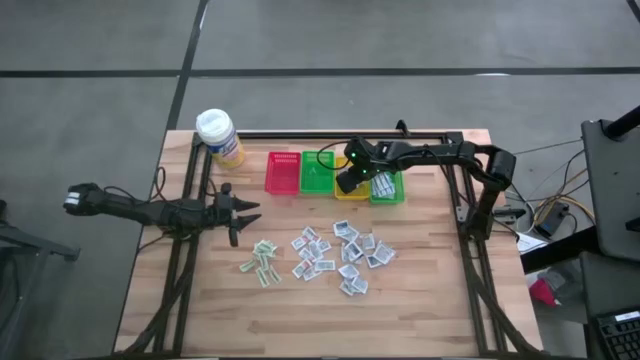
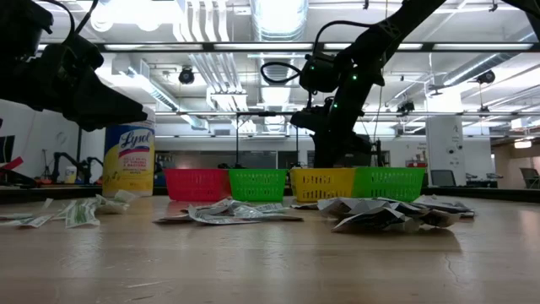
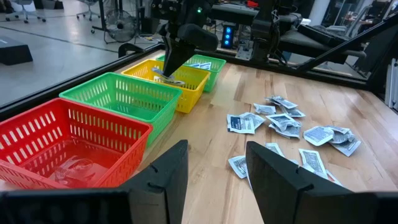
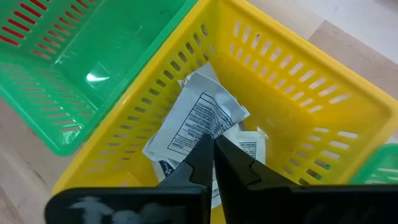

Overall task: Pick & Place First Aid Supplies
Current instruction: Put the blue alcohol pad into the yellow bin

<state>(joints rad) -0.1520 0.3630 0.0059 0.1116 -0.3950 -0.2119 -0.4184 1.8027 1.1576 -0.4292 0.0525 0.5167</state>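
Several first aid packets (image 1: 340,255) lie loose on the wooden table, white with grey-blue print; a few with green print (image 1: 262,260) lie left of them. Four baskets stand in a row at the far side: red (image 1: 283,172), green (image 1: 318,172), yellow (image 1: 352,194), and a second green one (image 1: 388,190) that holds packets. My right gripper (image 4: 213,144) reaches down into the yellow basket (image 4: 298,93), shut on a packet (image 4: 202,115). Another packet (image 4: 245,148) lies on the basket's floor. My left gripper (image 1: 245,212) waits open at the table's left, holding nothing. My right gripper pinches a white printed packet between its two shut fingers, at one end of it (image 4: 198,138). The fingers slant steeply down from above into the yellow basket. The packet sticks out from the fingertips (image 3: 171,77) at about rim height, inside the basket.
A yellow bottle with a white cap (image 1: 220,137) stands at the table's far left corner, beside the red basket. The table's near strip, in front of the loose packets, is bare wood (image 1: 330,320). Dark frame rails (image 1: 470,210) run along the table's sides.
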